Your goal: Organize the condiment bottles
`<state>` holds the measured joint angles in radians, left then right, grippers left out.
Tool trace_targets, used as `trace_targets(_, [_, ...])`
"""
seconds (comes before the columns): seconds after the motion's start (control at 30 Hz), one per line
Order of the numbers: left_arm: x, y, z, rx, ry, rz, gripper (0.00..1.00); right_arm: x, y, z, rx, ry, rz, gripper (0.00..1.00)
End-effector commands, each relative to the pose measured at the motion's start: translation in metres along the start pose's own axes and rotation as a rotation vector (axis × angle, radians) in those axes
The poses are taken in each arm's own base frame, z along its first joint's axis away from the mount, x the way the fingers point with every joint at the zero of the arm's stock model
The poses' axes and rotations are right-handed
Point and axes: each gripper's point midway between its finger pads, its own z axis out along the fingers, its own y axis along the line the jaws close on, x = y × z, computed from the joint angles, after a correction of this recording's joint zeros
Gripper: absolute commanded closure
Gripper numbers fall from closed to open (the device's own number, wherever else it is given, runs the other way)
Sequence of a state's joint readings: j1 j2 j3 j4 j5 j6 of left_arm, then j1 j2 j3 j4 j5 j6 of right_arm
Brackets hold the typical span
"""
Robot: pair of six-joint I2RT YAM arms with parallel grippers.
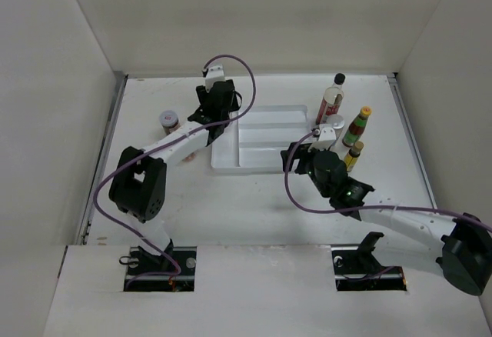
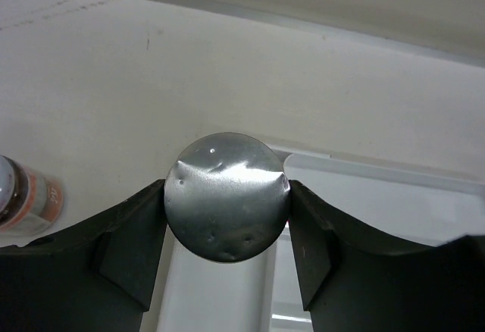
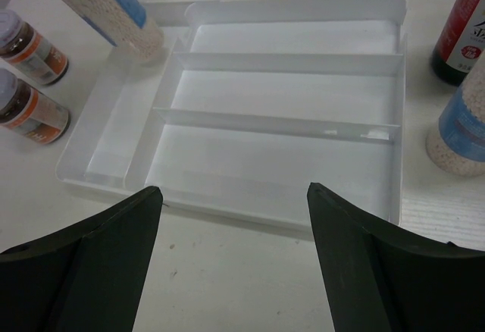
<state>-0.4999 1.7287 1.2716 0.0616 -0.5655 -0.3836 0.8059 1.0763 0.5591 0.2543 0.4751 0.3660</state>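
My left gripper (image 2: 227,188) is shut on the round grey lid of a shaker (image 2: 227,195), holding it upright at the left end of the white tray (image 2: 379,211). The right wrist view shows this blue-labelled shaker (image 3: 114,6) at the tray's (image 3: 280,63) far left corner. From above, the left gripper (image 1: 204,115) hides the shaker. My right gripper (image 1: 298,152) stands open and empty in front of the tray (image 1: 269,148); its fingers (image 3: 235,189) hang over bare table. Two grey-lidded, orange-labelled jars (image 3: 30,40) (image 3: 26,108) stand left of the tray.
Right of the tray stand a black-capped bottle (image 1: 332,100), a yellow-capped green-labelled bottle (image 1: 357,126), a small yellow-capped bottle (image 1: 354,155) and a second blue-labelled shaker (image 3: 462,127). A jar (image 1: 168,120) sits by the left arm. Walls enclose the table on three sides.
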Motion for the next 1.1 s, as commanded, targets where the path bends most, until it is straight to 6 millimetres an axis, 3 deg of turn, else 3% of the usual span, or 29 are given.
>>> trace_targets(0.0, [-0.06, -0.026, -0.004, 0.075, -0.141, -0.096, 0.63, -0.024, 0.006, -0.002, -0.017, -0.074, 0.037, 0.15])
trace_targets(0.2, [-0.026, -0.028, 0.018, 0.055, -0.095, -0.065, 0.55, -0.026, 0.005, -0.003, -0.014, -0.08, 0.04, 0.08])
trace_targets(0.3, [-0.014, -0.028, 0.021, 0.048, -0.079, -0.055, 0.42, -0.027, 0.003, -0.004, -0.011, -0.085, 0.04, 0.06])
trace_targets(0.4, [-0.019, -0.029, 0.012, 0.055, -0.091, -0.07, 0.26, -0.031, 0.002, -0.007, -0.01, -0.101, 0.049, 0.04])
trace_targets(0.57, [-0.047, -0.032, -0.03, 0.09, -0.168, -0.116, 0.11, -0.052, -0.002, -0.016, -0.016, -0.156, 0.106, 0.01])
trace_targets(0.8, [-0.055, -0.038, -0.103, 0.196, -0.255, -0.189, 0.06, -0.078, -0.044, -0.012, 0.192, -0.16, 0.147, 0.01])
trace_targets(0.97, [-0.022, -0.05, -0.141, 0.305, -0.214, -0.186, 0.06, -0.095, -0.084, -0.011, 0.413, -0.147, 0.101, 0.02])
trace_targets(1.07, [0.012, -0.052, -0.163, 0.386, -0.154, -0.192, 0.06, -0.098, -0.112, -0.007, 0.525, -0.104, 0.072, 0.01])
